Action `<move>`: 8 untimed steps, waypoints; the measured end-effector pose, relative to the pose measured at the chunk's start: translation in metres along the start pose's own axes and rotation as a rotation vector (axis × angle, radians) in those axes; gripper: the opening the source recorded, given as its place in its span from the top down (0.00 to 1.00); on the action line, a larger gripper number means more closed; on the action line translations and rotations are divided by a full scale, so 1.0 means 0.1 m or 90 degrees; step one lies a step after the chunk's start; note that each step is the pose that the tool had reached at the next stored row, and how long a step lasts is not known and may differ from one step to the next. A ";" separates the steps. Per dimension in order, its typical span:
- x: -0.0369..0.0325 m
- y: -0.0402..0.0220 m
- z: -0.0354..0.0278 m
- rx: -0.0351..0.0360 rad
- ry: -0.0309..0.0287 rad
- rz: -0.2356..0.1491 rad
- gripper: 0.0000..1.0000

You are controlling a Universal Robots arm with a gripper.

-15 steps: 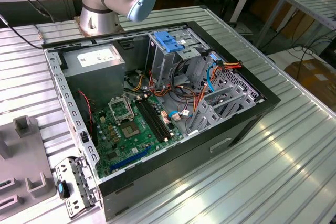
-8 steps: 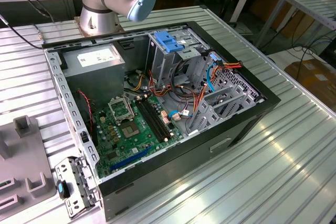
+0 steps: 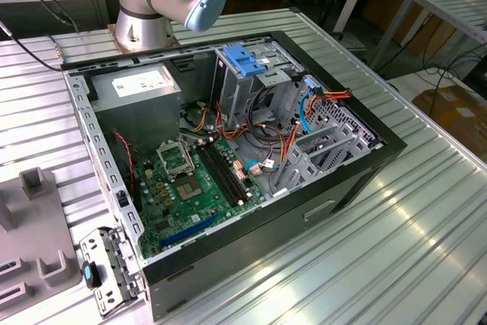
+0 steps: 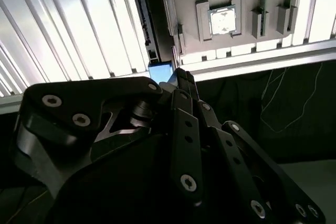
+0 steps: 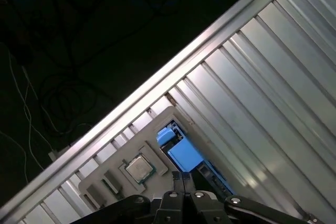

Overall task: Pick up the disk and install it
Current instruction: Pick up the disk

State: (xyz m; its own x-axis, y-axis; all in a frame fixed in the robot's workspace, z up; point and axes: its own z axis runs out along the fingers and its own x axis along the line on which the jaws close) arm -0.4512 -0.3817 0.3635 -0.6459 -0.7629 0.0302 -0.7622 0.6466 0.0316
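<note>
First wrist view: the gripper (image 5: 181, 177), fingers together and empty, points at the disk (image 5: 185, 156) just beyond its tips; the disk's long axis probably runs onward.

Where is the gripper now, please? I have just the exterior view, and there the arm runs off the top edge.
Observer: In the first wrist view the gripper points down at the grey tray, which lies near the ribbed table's edge.
Operator: Thank you. What is nearest its tips?
Observer: A part with blue plastic on it, most likely the disk, sits in that tray beside a chip.
</note>
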 end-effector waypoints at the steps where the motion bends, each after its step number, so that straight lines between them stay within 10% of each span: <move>1: 0.000 0.000 0.000 0.0003 0.0003 -0.010 0.89; 8: -0.001 0.000 0.012 0.0070 0.0020 -0.088 0.89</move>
State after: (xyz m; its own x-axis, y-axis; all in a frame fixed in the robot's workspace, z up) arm -0.4512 -0.3817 0.3623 -0.5350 -0.8443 0.0295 -0.8440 0.5357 0.0247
